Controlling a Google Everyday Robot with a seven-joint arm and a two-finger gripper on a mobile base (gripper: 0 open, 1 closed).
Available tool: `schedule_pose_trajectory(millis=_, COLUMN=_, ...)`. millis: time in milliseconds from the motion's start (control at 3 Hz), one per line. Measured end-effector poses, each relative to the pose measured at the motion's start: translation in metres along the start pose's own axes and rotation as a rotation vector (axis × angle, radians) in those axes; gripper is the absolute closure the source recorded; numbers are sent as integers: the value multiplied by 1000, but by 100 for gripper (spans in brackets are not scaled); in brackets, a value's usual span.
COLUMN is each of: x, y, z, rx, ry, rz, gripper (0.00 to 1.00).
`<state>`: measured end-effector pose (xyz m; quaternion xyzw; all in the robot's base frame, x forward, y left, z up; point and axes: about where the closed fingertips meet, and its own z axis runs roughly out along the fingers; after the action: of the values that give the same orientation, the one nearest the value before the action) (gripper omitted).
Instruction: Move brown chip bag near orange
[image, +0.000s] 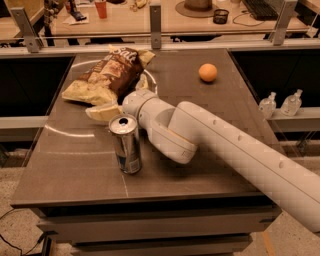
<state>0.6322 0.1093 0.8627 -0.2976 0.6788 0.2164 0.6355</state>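
The brown chip bag (111, 75) lies flat at the table's back left, dark brown in the middle with pale yellow ends. The orange (208, 72) sits at the back right, well apart from the bag. My gripper (106, 111) is at the end of the white arm (215, 142), low over the table at the bag's near edge, just behind the drink can. Whether it touches the bag I cannot tell.
A silver-and-blue drink can (125, 144) stands upright in front of the gripper, close to the wrist. The dark table (70, 165) has railings behind it. Two small plastic bottles (280, 104) stand on a ledge to the right.
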Motion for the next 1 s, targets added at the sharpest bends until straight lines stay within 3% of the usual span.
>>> schedule_pose_trajectory(millis=667, x=7, y=16, z=21, rx=-64, ry=31, rz=-19, gripper=0)
schedule_pose_trajectory(millis=1000, x=9, y=16, z=28, rx=-74, ry=37, rz=-31, gripper=16)
